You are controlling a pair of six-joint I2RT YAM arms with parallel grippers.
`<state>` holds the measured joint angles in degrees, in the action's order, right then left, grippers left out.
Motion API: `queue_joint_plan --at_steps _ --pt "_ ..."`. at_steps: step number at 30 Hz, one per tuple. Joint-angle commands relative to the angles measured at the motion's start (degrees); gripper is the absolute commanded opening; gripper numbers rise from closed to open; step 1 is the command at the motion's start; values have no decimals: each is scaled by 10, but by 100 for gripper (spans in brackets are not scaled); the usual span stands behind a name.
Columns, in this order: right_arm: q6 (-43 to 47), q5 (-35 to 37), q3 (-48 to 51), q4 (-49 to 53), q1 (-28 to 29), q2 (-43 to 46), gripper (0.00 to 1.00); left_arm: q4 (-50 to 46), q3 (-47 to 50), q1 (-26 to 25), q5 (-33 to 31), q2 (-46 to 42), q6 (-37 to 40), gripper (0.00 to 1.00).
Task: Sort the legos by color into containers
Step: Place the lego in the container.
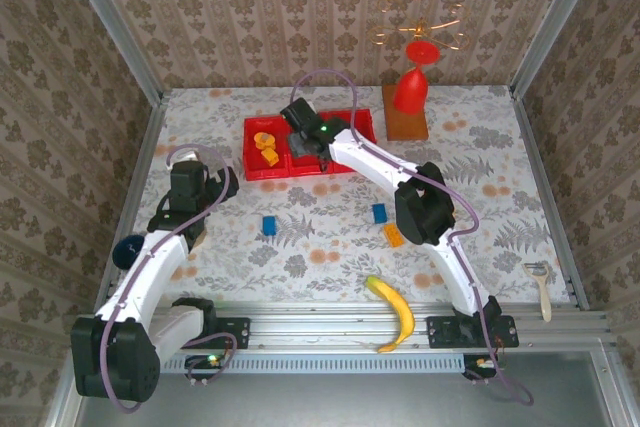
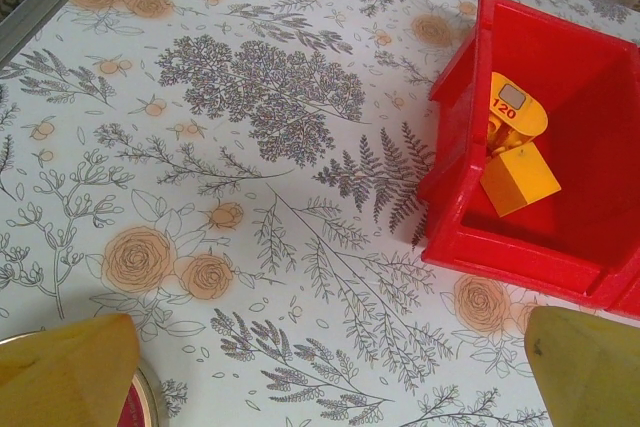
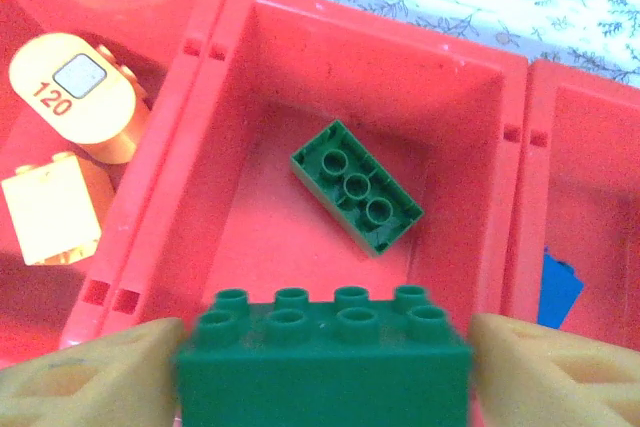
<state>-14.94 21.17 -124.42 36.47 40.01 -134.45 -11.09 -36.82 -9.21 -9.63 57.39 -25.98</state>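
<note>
I judge the step in hand to be the placing of a green piece, and most of the sorting seems done. The next move calls for little. The fingers must part, perhaps after a small advance toward 12 o'clock, so that the piece falls clear of the near wall.

In the top view, nearest to the arm bases, three legos wait on the cloth: one blue brick (image 1: pixel 269 225), another blue brick (image 1: pixel 380 212) and an orange brick (image 1: pixel 395 237). They lie at about 6 o'clock from the red tray (image 1: pixel 250 152).

The left gripper (image 2: pixel 328 372) is spread wide and empty over the cloth, with the tray at its 2 o'clock.

In the right wrist view, at 6 o'clock, the right gripper (image 3: pixel 325 372) grasps a green brick (image 3: pixel 325 357) by its two short ends, studs up. Both fingers (image 3: pixel 90 377) touch it.

Beyond it, at 12 o'clock, the middle compartment lies below, and a second green brick (image 3: pixel 357 187) rests slantwise on its floor. The held brick therefore hangs over the correct place, near its front wall.

At 10 o'clock are the yellow pieces (image 3: pixel 70 97), and at 3 o'clock a blue piece (image 3: pixel 560 292).
</note>
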Motion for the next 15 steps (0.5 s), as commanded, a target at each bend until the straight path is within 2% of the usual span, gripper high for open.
queue_joint_plan --at_steps 1,9,15 --pt "12 19 -29 20 -2 -17 78 1 -6 6 6 2 -7 100" --pt "11 19 -27 28 -1 5 80 -5 -10 6 11 2 -6 100" --pt "-9 17 19 25 5 52 83 -32 -12 5 40 -9 -22 100"
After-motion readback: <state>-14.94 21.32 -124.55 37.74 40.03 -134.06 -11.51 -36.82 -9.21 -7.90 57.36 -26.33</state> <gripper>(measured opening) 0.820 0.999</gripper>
